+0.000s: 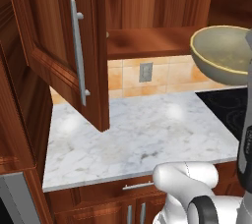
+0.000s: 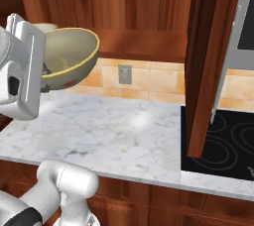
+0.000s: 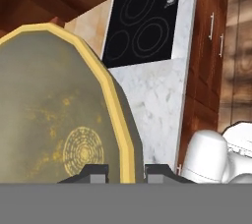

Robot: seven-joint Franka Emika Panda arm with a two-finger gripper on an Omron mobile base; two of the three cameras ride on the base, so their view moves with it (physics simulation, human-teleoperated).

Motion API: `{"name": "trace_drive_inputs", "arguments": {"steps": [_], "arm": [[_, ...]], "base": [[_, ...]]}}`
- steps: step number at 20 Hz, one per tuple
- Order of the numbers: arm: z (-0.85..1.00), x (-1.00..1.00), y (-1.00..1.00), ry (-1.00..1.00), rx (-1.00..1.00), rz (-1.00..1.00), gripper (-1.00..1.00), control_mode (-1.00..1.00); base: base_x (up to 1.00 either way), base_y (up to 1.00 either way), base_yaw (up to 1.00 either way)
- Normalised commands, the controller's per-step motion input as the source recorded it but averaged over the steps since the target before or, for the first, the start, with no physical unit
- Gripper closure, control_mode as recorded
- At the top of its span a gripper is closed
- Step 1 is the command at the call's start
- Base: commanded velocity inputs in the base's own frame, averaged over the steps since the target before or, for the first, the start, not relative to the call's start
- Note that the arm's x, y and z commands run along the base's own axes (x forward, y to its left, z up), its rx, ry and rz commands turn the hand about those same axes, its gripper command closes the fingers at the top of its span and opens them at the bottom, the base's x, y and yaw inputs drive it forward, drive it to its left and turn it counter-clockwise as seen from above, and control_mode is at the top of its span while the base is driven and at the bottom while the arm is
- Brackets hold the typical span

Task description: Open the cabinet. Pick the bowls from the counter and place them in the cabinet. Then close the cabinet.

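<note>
The wall cabinet stands open, its left door (image 1: pixel 59 46) swung out over the counter (image 1: pixel 138 129) and its right door (image 2: pixel 208 56) edge-on by the stove. The wooden shelf (image 1: pixel 147 41) inside looks bare in the middle. My gripper (image 3: pixel 125 171) is shut on the yellow rim of the deep olive-tan bowl (image 2: pixel 69 54), one finger inside and one outside. The bowl (image 1: pixel 221 56) hangs tilted in the air above the counter (image 2: pixel 109 126), at about the height of the shelf (image 2: pixel 144 44). A pale rounded shape (image 2: pixel 45 26) shows on the shelf behind my hand; whether it is the shallower bowl is unclear.
A black stovetop (image 2: pixel 223 141) adjoins the counter on the right. A wall outlet (image 1: pixel 145 71) sits in the tiled backsplash. The open left door's long handle (image 1: pixel 78 56) juts toward me. Lower cabinets with short handles (image 1: pixel 138 185) run under the counter.
</note>
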Motion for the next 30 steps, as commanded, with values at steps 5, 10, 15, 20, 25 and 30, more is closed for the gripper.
{"name": "trace_drive_inputs", "arguments": {"steps": [5,10,15,20,25,30], "arm": [[0.01,0.31,-0.02,0.0,0.0,0.0,1.0,-1.0],[0.0,0.31,0.0,0.0,0.0,0.0,1.0,-1.0],[0.0,0.33,0.0,-0.02,0.0,0.01,1.0,-1.0],[0.0,0.35,0.0,-0.04,0.0,0.02,1.0,-1.0],[0.0,0.41,0.0,-0.03,0.0,0.02,1.0,-1.0],[0.0,0.43,0.0,-0.02,0.0,0.02,1.0,-1.0]], "base": [[0.0,0.0,0.0],[0.0,0.0,0.0],[0.0,0.0,0.0],[0.0,0.0,0.0],[0.0,0.0,0.0],[0.0,0.0,0.0]]}}
